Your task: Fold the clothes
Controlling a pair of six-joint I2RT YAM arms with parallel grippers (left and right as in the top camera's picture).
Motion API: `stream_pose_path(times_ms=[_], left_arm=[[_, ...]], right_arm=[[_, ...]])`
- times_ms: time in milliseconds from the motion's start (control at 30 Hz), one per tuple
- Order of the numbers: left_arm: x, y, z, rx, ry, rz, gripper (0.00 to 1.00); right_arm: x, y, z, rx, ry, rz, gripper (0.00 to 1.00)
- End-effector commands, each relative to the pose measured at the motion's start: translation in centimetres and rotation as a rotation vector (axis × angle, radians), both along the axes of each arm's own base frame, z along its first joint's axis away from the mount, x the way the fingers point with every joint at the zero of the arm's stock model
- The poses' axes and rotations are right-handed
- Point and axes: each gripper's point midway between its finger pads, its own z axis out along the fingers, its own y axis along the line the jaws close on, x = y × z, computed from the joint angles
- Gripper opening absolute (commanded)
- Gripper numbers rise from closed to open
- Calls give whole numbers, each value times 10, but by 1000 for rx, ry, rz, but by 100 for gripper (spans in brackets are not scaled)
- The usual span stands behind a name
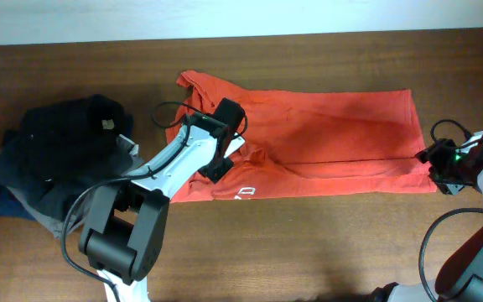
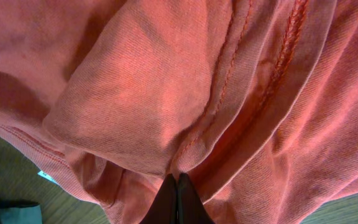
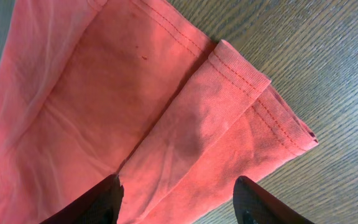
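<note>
Two arms at a wooden tabletop [image 1: 325, 243]; overhead & wrist views. We see the red-orange T-shirt [image 1: 334, 138] spread lengthwise across the middle of the tabletop. Its hem end is twd. the right, and its left part is bunched & rumpled. Small white lettering [image 1: 246, 192] shows near the shirt edge nearest the robot, just beside the left arm.

(a) Left hand [image 2: 176, 193]: fingers pressed together w/ no gap betw. them, tips meeting a ridge of the cloth. Creases & a stitched seam run in twd. the tips, so we read this as a pinch on the T-shirt. In the overhead view this hand sits over the bunched left part of the shirt.

(b) Right hand [image 3: 179, 186]: fingers well apart, one at each side of the lower frame. It holds nothing. It hangs at the shirt's near right corner, where the hemmed edge [image 3: 272, 118] lies in two layers on the wood.

(c) Pile of dark garments [image 1: 65, 143]: black, navy & grey, heaped at the left end of the tabletop, apart from the T-shirt.
</note>
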Motion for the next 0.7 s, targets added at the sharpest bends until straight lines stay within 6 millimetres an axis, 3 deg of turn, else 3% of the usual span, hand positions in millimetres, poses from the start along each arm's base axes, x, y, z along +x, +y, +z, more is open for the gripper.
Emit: stream_pose_path(times_ms=[0,133,367,667], left_arm=[[2,0,4,9,-6,3,0],[14,-3,24,11,-35,5,0],[58,-4,62,-11,-196,38,0],[93,7,69,-91,-298,104,0]], right_arm=[[5,-2,4,-10,-12,11,62],[5,-2,4,-10,-12,11,62],[5,-2,4,-11,-13,11,62],[5,-2,4,-11,-13,11,62]])
